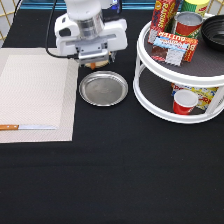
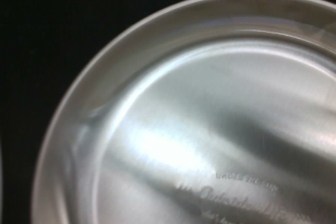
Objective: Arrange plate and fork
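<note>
Nearest the exterior view's bottom, bare black bench [image 1: 115,180]. Next up, at the exterior view's left, a woven tan placemat [image 1: 35,95] with a wooden-handled knife [image 1: 27,127] lying along its lower edge. Just right of the mat sits the plate [image 1: 103,89], flat on the bench, not yet on the mat; the wrist view is filled by its shiny rim and floor [image 2: 217,130], so the camera hangs close above it. Directly beyond the plate's far rim, the tool [image 1: 92,59] hangs low under the white arm body; its fingers stand wide, and nothing shows in its hold. A sliver of tan wooden disc [image 1: 97,63] peeks from under it. The fork's orange handle peeks out on the disc, the rest hidden beneath the arm. Judgement: the step in hand is the approach near plate and disc; nothing arranged so far. A grasp on the plate would call for catching its thin raised rim. At the exterior view's right, the white two-tier turntable rack [image 1: 150,95] with cans, boxes and a red cup [image 1: 184,101] stands near the plate and crowds that side.
</note>
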